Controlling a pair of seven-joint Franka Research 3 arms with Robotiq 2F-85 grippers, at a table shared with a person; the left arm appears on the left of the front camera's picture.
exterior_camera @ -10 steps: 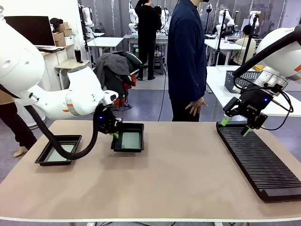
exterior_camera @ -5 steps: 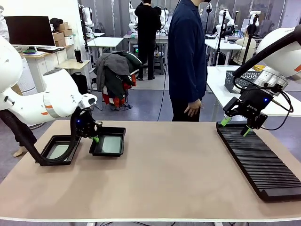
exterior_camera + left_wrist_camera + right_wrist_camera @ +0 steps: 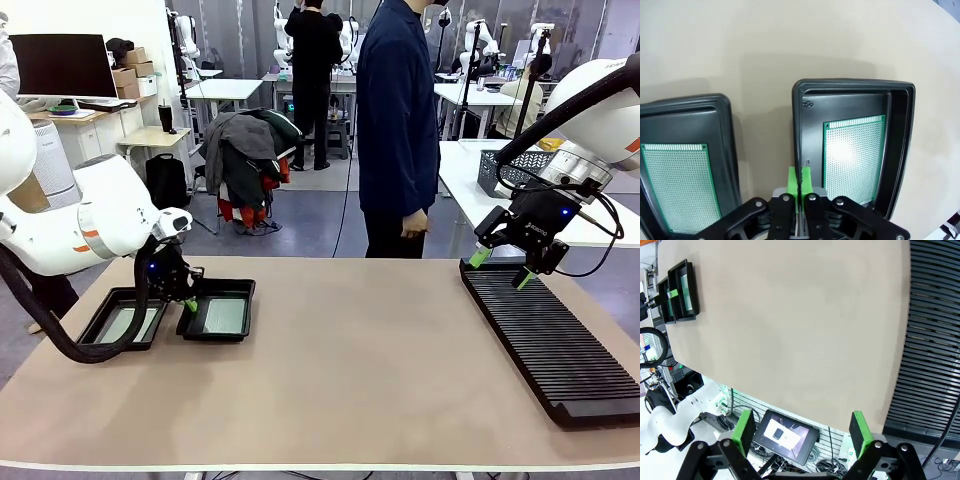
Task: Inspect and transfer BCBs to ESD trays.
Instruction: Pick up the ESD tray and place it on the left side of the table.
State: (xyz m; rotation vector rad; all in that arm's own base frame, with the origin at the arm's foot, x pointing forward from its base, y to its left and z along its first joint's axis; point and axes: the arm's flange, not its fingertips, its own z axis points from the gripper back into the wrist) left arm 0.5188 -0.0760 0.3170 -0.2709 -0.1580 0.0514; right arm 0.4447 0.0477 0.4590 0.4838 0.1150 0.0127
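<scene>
The middle of the surface (image 3: 350, 370) lies bare from near edge to far edge, open passage for either tool. At its left end two ESD trays (image 3: 217, 312) sit just beside each other, the left tool (image 3: 189, 304) clamped on one rim. The long ribbed rack (image 3: 550, 340) lines the right edge

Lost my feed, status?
Left gripper shut on tray rim. Right gripper open over rack. Boards in both trays. Nothing blocking.
</scene>
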